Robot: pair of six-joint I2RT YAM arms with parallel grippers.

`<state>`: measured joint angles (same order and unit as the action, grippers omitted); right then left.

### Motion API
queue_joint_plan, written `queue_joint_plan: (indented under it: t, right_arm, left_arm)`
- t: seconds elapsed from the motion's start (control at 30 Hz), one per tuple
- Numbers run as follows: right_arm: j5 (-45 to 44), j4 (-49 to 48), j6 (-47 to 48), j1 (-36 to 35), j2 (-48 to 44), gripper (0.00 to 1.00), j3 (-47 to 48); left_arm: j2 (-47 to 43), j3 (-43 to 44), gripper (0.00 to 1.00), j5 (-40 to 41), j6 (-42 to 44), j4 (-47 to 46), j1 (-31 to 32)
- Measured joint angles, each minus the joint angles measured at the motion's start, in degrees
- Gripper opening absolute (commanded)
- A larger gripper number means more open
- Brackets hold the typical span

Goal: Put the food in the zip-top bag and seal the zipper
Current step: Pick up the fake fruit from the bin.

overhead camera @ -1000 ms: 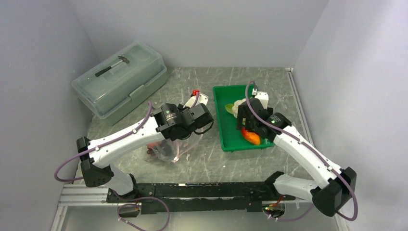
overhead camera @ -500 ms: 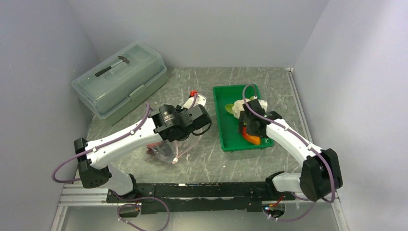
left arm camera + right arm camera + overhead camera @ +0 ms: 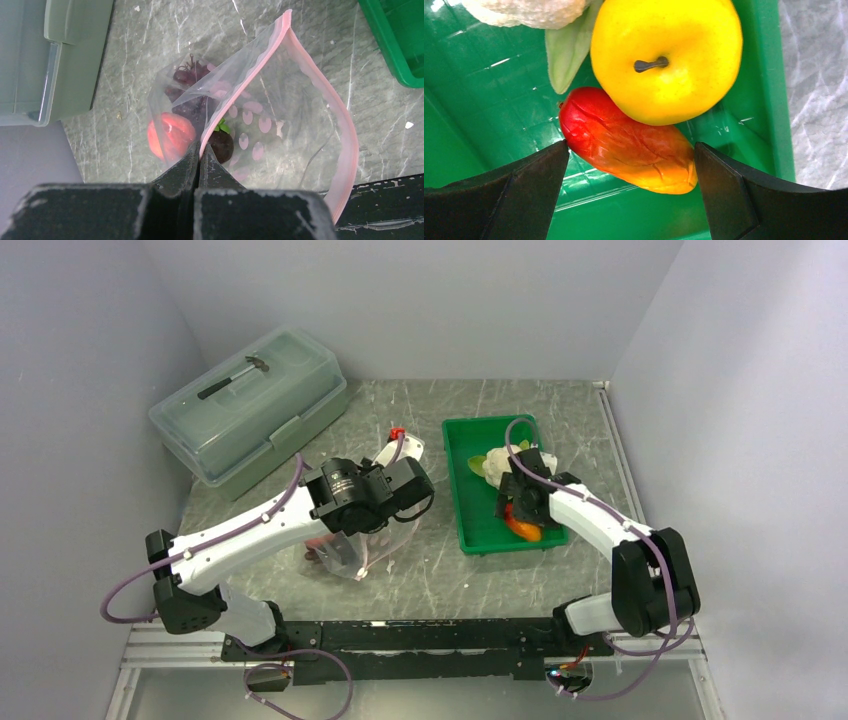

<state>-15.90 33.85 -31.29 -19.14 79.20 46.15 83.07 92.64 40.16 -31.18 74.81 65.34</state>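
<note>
The clear zip-top bag (image 3: 280, 120) lies on the table, its mouth held open. My left gripper (image 3: 200, 150) is shut on the pink zipper (image 3: 320, 85) at the mouth's near edge. Through the plastic I see the grape bunch (image 3: 192, 95), the pink-red peach (image 3: 170, 135) and the dark plum (image 3: 221, 146). My right gripper (image 3: 631, 150) stands open low in the green tray (image 3: 469, 100), one finger at each end of the red-orange pepper (image 3: 624, 142). A yellow-orange round fruit (image 3: 664, 55) rests against the pepper, and the cauliflower (image 3: 524, 10) lies beyond it.
A large translucent lidded box (image 3: 250, 400) stands at the back left. The green tray (image 3: 468, 530) sits right of the bag (image 3: 372, 545), with a strip of table between them. Side walls close in both flanks.
My right gripper has come down around the pepper, its jaws widening a little, and the right arm's elbow has folded in. The left arm has shifted slightly left, still holding the bag's edge.
</note>
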Motion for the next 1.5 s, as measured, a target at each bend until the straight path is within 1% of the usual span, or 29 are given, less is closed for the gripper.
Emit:
queue_joint_plan:
  t: [0.47,0.77,0.9,1.03,1.17,1.33,1.5]
  right_arm:
    - [8.79,-6.36,-0.74,0.09,-0.68,0.87,-2.25]
    - [13.68,-9.31,-7.19,-0.48,-1.16,0.89,-3.04]
    - [13.62,-10.01,-9.70,-1.55,-1.03,0.91,-2.97]
    - [13.00,-9.75,-9.97,-3.17,0.11,0.95,-1.40]
    - [10.97,-9.29,-7.98,-5.62,0.24,0.97,0.70]
    - [8.48,-7.74,-4.94,-8.15,-0.22,0.97,1.09]
    - [4.11,-4.87,-1.84,-9.92,-0.22,0.96,1.79]
  left_arm:
    - [-0.09,-0.04,0.00,-0.02,0.00,0.00,0.00]
    - [-0.11,-0.04,0.00,-0.04,0.02,0.00,0.00]
    - [-0.09,-0.04,0.00,-0.04,0.02,0.00,0.00]
    - [-0.13,-0.04,0.00,-0.04,0.00,0.02,0.00]
    - [-0.74,-0.07,0.00,-0.04,0.00,0.02,0.00]
    - [-1.92,-0.07,0.00,-0.04,-0.02,0.04,0.00]
    - [-1.99,-0.07,0.00,-0.04,-0.04,0.04,0.00]
